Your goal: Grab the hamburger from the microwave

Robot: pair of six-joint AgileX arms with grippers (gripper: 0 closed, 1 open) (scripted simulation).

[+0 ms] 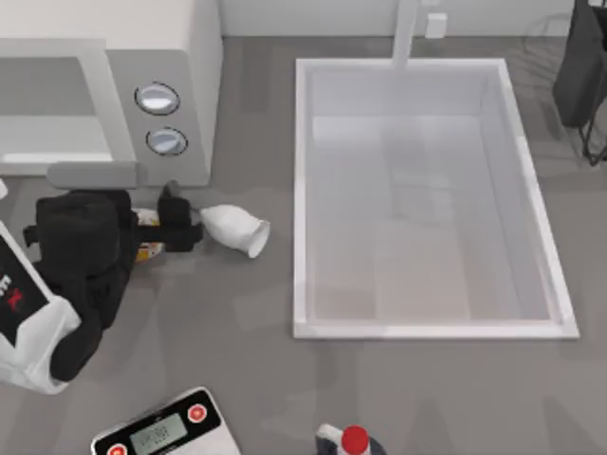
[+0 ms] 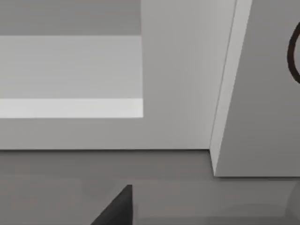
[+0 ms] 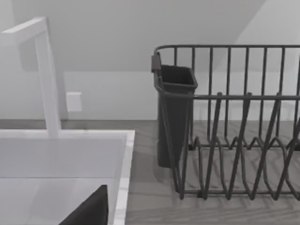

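The microwave (image 1: 161, 57) stands at the table's back left, two round dials on its front panel; its white front is close up in the left wrist view (image 2: 183, 84). Just in front of it my left gripper (image 1: 178, 220) hovers low over the table. Beneath it, slivers of the hamburger (image 1: 146, 219) show golden-tan and orange, most of it hidden under the black gripper body. The hamburger is outside the microwave. My right arm (image 1: 580, 66) is out of the top view.
A white goblet (image 1: 235, 229) lies on its side right beside the left gripper. A large white basin (image 1: 302, 190) fills the middle right, with a faucet (image 1: 406, 33) behind. A scale (image 1: 161, 431) and a red-capped bottle (image 1: 354, 440) sit at the front edge. A dish rack (image 3: 234, 140) stands back right.
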